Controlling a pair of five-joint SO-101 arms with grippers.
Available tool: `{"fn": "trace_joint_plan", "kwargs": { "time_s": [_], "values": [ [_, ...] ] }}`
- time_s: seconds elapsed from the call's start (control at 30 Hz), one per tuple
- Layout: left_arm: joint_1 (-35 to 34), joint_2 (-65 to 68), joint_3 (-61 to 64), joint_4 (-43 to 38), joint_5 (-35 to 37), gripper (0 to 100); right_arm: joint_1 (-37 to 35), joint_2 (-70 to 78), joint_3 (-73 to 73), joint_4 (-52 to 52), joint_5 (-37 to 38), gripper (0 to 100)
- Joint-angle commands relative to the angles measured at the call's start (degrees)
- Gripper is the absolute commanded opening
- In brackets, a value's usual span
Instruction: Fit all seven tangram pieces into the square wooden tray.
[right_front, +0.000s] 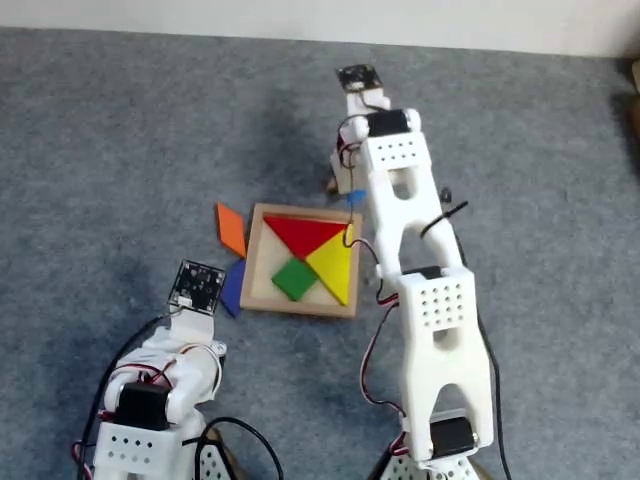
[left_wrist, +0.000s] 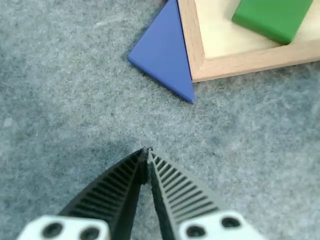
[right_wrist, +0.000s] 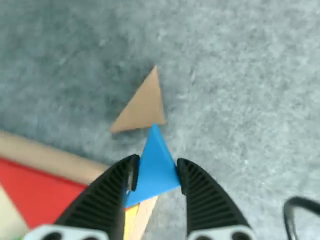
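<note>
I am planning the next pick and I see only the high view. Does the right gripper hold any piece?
Observer: Yes, the right gripper is shut on the light blue triangle.
Operator: Is another piece close to it?
Observer: A brown triangle lies flat on the carpet, just beyond the held piece's tip.
Operator: And the left gripper?
Observer: The left gripper is shut and empty, over carpet a little short of the dark blue triangle.
</note>
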Motion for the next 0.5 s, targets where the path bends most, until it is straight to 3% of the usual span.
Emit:
{"fn": "trace_joint_plan", "kwargs": {
  "time_s": [0.0, 0.17, 0.33, 0.47],
  "values": [
    [-0.5, -1.9, 1.1, 0.3, -0.4, 1, 0.5, -3.6, -7.3, 5.7, 5.0, 2.2],
    [-0.5, -1.9, 1.1, 0.3, -0.4, 1, -2.2, -3.6, -12.7, 16.3, 13.5, 2.2],
    [-0.5, -1.9, 1.1, 0.3, -0.4, 1, -4.8, -6.7, -10.2, 16.6, 20.4, 0.4],
    [-0.5, -1.9, 1.1, 0.3, -0.4, 1, -7.7, -12.4, -2.0, 16.6, 21.6, 0.5]
  ]
}}
